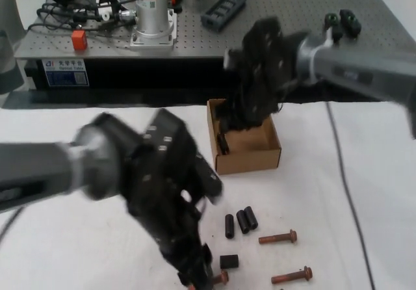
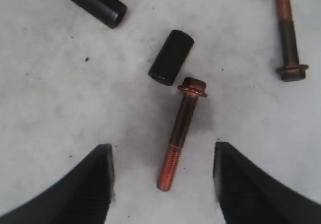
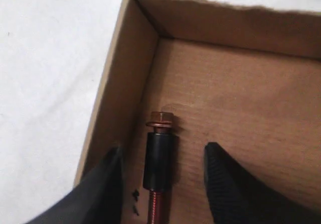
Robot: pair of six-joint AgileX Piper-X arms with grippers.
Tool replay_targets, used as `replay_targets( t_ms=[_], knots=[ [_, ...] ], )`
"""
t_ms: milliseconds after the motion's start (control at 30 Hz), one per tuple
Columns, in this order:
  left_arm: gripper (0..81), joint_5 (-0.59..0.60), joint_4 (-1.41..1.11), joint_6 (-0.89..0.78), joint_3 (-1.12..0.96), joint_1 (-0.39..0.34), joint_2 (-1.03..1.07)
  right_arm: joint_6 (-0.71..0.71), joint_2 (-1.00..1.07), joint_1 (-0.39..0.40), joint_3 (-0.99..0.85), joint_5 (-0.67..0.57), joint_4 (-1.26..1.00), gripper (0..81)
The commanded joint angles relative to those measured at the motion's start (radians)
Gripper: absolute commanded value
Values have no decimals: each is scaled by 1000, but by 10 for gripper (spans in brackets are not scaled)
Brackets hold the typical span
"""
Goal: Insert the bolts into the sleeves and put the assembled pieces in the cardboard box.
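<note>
The spread left claw [image 2: 163, 148] is held over a bolt [image 2: 181, 133]; the spread right claw [image 3: 163, 151] over a sleeved bolt [image 3: 159, 159] (boxed).

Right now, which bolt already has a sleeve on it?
The bolt inside the cardboard box; a black sleeve surrounds its shank. The loose bolts lie bare.

One sleeved copper bolt [image 3: 159, 161] lay flat inside the open cardboard box [image 3: 241, 83]; loose copper bolts [image 1: 278, 237] and black sleeves [image 1: 242, 221] lay scattered nearer.
</note>
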Motion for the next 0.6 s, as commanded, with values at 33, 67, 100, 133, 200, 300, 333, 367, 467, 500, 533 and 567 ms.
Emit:
replay_targets(
  t_ms=[33,67,100,133,200,300,333,367,467,500,533,567],
  knots=[
    [391,-134,184,229,-199,-97,209,-6,-87,-12,22,-21,6,324],
    [391,-149,195,239,-216,-107,227,-10,-121,-14,51,-21,2,324],
    [391,-169,208,253,-234,-112,247,-10,-154,-16,75,-21,-2,324],
    [391,-180,219,263,-248,-117,263,-10,-181,-17,108,-21,-9,324],
    [391,-180,235,279,-271,-119,287,-10,-247,-20,181,-21,-35,324],
    [391,-180,249,279,-291,-119,306,-7,-336,-21,299,-16,-80,324],
    [390,-180,248,282,-292,-119,309,-7,-366,-23,329,-13,-95,324],
    [384,-180,248,282,-292,-119,311,-4,-395,-22,366,-13,-108,324],
    [321,-180,235,282,-292,-125,321,-2,-466,-25,452,-13,-113,324],
    [280,-180,230,282,-292,-129,324,-2,-488,-29,480,-13,-113,324],
    [234,-172,227,282,-292,-134,328,-2,-506,-31,506,-13,-110,324],
    [196,-170,227,282,-292,-139,332,-2,-528,-34,531,-13,-110,324]
  ],
)
